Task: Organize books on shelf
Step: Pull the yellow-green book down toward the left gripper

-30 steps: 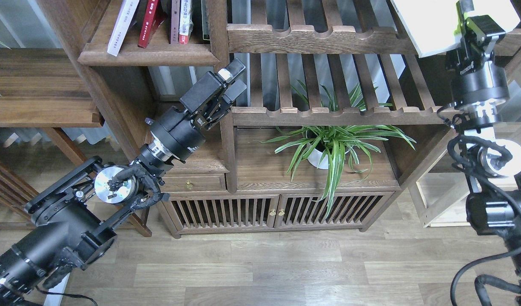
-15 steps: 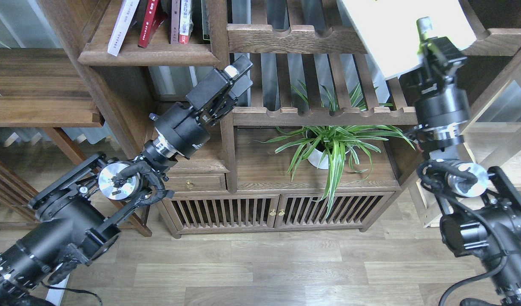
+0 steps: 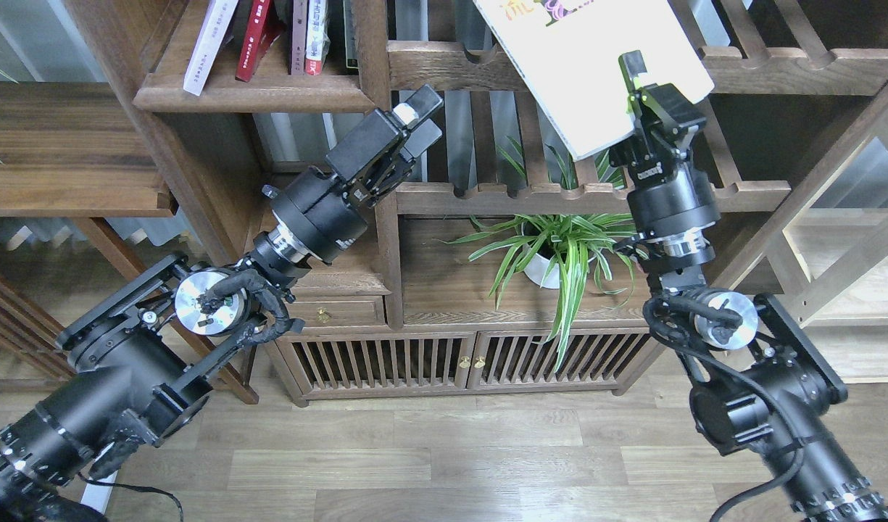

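The right gripper [image 3: 636, 87] is clamped on the lower right edge of a large pale book [image 3: 585, 69], holding it tilted in the air in front of the upper slatted rack [image 3: 799, 61]. The left gripper [image 3: 418, 123] hangs empty, fingers close together, just below the front right corner of the shelf [image 3: 255, 90]. Five books stand leaning on that shelf: a white book [image 3: 210, 43], a red book [image 3: 255, 36] and three more beside them. A potted plant [image 3: 559, 250] stands on the cabinet top [image 3: 451, 290].
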`<state>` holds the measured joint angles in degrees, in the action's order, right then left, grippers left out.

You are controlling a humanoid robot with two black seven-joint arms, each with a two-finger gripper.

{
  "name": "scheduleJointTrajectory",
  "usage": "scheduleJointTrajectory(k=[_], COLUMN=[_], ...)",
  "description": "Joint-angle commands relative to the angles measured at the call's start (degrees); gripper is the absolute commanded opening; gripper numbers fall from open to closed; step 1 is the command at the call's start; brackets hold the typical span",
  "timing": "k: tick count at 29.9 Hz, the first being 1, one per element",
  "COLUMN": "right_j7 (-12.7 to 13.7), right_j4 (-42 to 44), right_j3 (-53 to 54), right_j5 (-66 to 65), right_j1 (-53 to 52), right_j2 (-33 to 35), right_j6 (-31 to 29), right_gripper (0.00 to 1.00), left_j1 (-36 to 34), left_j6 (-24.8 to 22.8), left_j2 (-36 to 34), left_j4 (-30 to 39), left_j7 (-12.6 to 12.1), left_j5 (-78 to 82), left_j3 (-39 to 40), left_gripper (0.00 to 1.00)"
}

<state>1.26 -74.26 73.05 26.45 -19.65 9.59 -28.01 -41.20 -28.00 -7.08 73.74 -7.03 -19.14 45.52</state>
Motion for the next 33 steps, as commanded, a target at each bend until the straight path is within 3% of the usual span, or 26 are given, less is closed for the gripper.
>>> scheduleJointTrajectory(k=[1, 33], right_j7=[0.0, 0.3], right_j4=[-0.4, -1.0], right_j3=[0.0, -11.0], right_j5=[0.0, -0.6], right_j1=[-0.1, -3.4], right_j2=[-0.6, -6.4], right_j6=[0.0, 0.0], right_gripper=[0.01, 0.02], left_j1=[-0.1, -0.6], left_j6=[0.0, 0.0], left_j2=[0.2, 2.1], left_j4=[0.0, 0.0], left_j7=[0.0, 0.1], left_j5=[0.1, 0.5], left_j3=[0.0, 2.0], left_gripper=[0.98, 0.97])
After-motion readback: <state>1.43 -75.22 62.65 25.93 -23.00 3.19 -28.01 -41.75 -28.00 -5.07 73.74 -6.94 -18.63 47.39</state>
